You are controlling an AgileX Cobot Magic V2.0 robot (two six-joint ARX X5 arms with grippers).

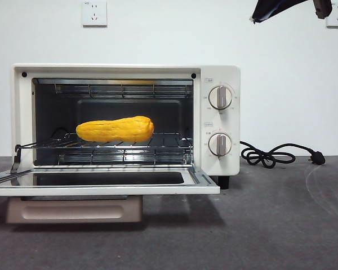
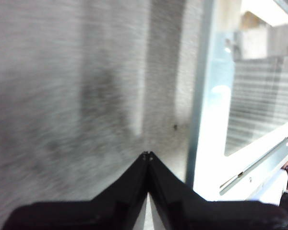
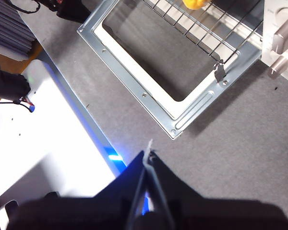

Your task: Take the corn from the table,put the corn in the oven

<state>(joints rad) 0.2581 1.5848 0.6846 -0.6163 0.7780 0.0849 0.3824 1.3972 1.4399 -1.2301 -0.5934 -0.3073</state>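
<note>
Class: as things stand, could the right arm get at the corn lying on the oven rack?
Probably yes. The oven door hangs fully open, and nothing stands in front of the corn on the rack. The right gripper, jaws shut, is above the table beside the door.

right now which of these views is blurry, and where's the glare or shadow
Left wrist view: smeared with motion blur across the table, and the oven door's edge is washed out white. Front view: sharp; the open oven throws a soft shadow on the table under its door, and the corn is evenly lit. Right wrist view: sharp, with a blue glow beside the right tool.
</note>
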